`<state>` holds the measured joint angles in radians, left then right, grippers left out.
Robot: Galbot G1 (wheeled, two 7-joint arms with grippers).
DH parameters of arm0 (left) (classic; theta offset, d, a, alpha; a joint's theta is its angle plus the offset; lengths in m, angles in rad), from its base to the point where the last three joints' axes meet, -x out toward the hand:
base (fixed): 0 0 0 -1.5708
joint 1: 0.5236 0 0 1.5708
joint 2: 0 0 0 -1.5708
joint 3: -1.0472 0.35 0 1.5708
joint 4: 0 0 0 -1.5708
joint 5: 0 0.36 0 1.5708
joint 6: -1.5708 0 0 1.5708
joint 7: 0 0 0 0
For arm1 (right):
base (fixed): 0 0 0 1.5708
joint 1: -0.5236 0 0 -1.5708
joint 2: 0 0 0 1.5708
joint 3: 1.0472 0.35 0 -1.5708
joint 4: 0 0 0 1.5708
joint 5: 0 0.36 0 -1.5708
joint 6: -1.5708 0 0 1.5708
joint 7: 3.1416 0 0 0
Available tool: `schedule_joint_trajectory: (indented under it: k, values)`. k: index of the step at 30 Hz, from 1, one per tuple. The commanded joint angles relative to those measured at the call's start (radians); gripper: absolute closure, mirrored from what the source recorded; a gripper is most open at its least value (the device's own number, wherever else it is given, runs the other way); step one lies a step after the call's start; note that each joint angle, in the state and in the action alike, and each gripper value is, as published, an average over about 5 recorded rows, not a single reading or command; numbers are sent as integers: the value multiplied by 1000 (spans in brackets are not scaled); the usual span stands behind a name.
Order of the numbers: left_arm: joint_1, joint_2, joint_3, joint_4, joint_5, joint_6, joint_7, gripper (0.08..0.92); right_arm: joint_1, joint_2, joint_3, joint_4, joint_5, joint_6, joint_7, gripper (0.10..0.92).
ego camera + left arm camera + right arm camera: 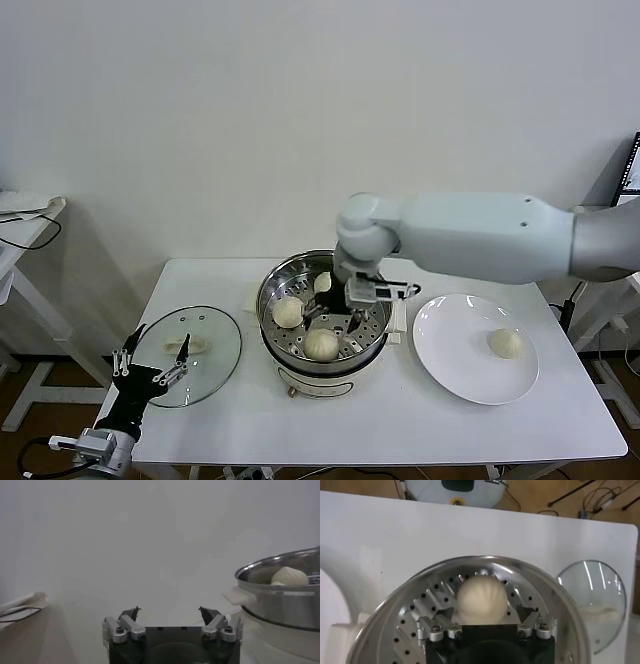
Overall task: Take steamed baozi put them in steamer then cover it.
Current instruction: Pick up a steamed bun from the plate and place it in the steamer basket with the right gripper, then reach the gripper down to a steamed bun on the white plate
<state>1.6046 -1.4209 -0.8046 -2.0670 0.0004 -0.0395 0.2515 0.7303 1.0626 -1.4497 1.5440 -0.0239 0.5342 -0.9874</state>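
The steamer [274,290] stands mid-table, its perforated tray holding two baozi [288,312] [321,345]; a third [323,282] shows partly behind my right arm. My right gripper [333,320] hangs open inside the pot. In the right wrist view its fingers [440,615] stand apart on either side of a baozi [481,599] resting on the tray [415,605]. One more baozi [505,343] lies on the white plate [450,345]. My left gripper [150,368] waits open near the table's front left corner, with nothing in it [170,612].
The glass lid [215,335] lies flat on the table left of the steamer, just beyond my left gripper, and shows too in the right wrist view [592,605]. The left wrist view catches the steamer's wall [285,602]. The white table [400,420] ends near the plate on the right.
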Motion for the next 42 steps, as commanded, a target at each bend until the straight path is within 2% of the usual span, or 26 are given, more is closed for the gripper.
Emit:
schedule_joint_trajectory:
  k: [1,7,10,17,21,32,42]
  values:
    - [1,1,13,-5,4,0,-1,177,158,-193,-25,30,120,-38,-45,203]
    - [9,2,24,-21,9,-1,-3,177,179,-417,-60,61,297,-288,-127,203]
    - [12,3,32,-28,12,-2,-4,177,148,-507,-66,63,338,-429,-151,203]
    - [18,2,46,-33,23,-5,-5,177,36,-642,-37,34,297,-630,-167,203]
    - [22,1,49,-36,25,-8,-4,177,-122,-690,80,-11,229,-717,-176,203]
    - [19,1,60,-37,29,-7,-7,177,-597,-690,540,-175,30,-794,-208,203]
    - [20,-2,54,-40,30,-8,-8,177,-771,-592,728,-324,-71,-786,-192,203]
